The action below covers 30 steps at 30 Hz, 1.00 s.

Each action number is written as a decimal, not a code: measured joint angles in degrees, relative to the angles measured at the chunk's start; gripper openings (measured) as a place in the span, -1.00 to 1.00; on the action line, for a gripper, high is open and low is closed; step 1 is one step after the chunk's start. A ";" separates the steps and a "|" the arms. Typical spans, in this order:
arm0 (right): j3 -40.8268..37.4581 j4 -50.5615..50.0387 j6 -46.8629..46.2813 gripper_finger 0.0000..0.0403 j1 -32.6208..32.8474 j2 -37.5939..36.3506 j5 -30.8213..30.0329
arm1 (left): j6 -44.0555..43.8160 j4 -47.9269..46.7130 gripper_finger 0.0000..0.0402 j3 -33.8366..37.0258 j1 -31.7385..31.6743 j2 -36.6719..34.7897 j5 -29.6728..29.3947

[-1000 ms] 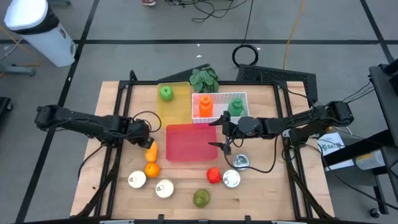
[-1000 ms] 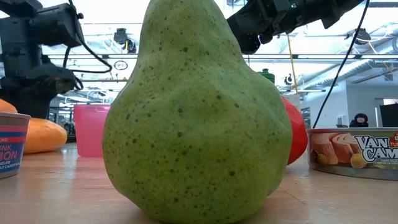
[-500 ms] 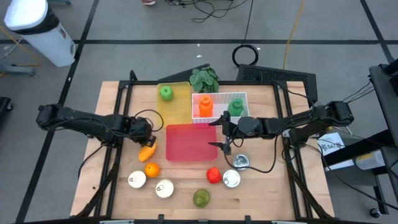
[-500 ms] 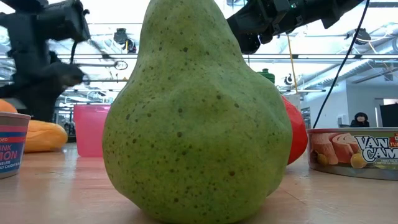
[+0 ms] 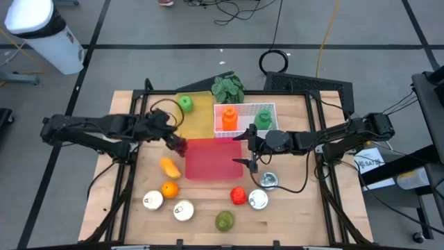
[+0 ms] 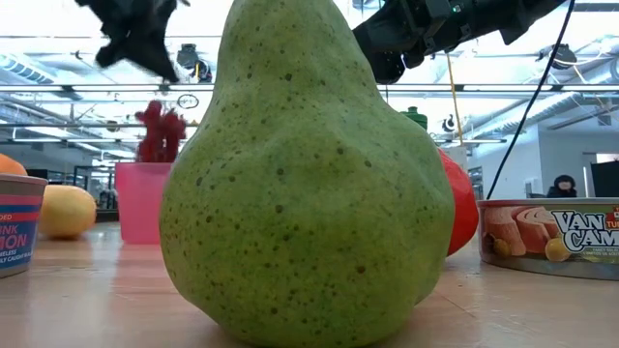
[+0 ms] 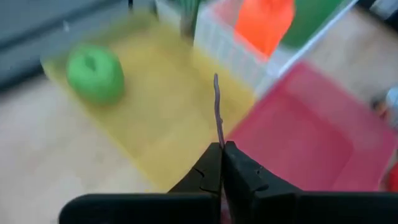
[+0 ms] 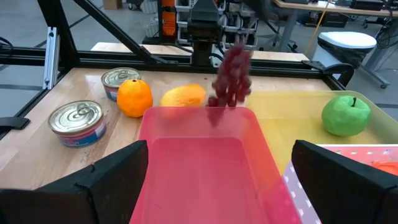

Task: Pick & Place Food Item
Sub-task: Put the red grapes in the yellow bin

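Left gripper [image 5: 175,142] lifted knobbly, probably grape, bunch [image 8: 231,76] (thin stem) over smooth red tray [image 5: 211,167].

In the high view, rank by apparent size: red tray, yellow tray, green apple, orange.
1. red tray
2. yellow tray, partly covered by the left arm, so this is unsure
3. green apple and orange look about alike; no ranking between them.

A: Any readable text?

B: Low view, the round metal can with the tan-and-blue paper label [image 6: 553,238] at the table's right edge: "VAN CAM", cut off by the frame.

A: And the left edge?

B: The short can with the blue, pink-lettered label [image 6: 20,224] shows partial letters, "INK" above "ON", also cut.

A: Lids on the other tins, high view?

B: Too small to read.
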<state>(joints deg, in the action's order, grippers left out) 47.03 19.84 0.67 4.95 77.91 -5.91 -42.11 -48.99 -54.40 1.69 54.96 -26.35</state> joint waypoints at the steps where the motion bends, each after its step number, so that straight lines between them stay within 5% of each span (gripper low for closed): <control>1: 0.00 0.00 0.00 0.87 0.00 0.00 0.00 | 1.62 0.11 -0.98 -1.64 0.00 0.00 -1.30; 8: 0.00 0.00 0.00 0.87 0.00 0.00 0.00 | 18.27 12.36 -0.98 -8.92 -0.34 0.00 -9.39; 16: 0.00 0.00 0.00 0.87 0.00 0.00 0.00 | 35.13 28.99 -0.97 -9.17 -5.48 2.56 -9.79; 25: 0.00 -0.01 0.00 0.87 0.00 0.00 -0.01 | 35.85 30.23 -0.97 -9.10 -16.89 11.52 -9.09; 30: 0.00 -0.02 0.00 0.87 0.00 0.00 0.00 | 35.98 35.89 -0.95 -9.06 -21.61 17.08 -0.70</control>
<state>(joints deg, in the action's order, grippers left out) 47.03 19.81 0.67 4.95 77.91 -5.91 -6.13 -13.11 -63.46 -19.92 72.04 -27.05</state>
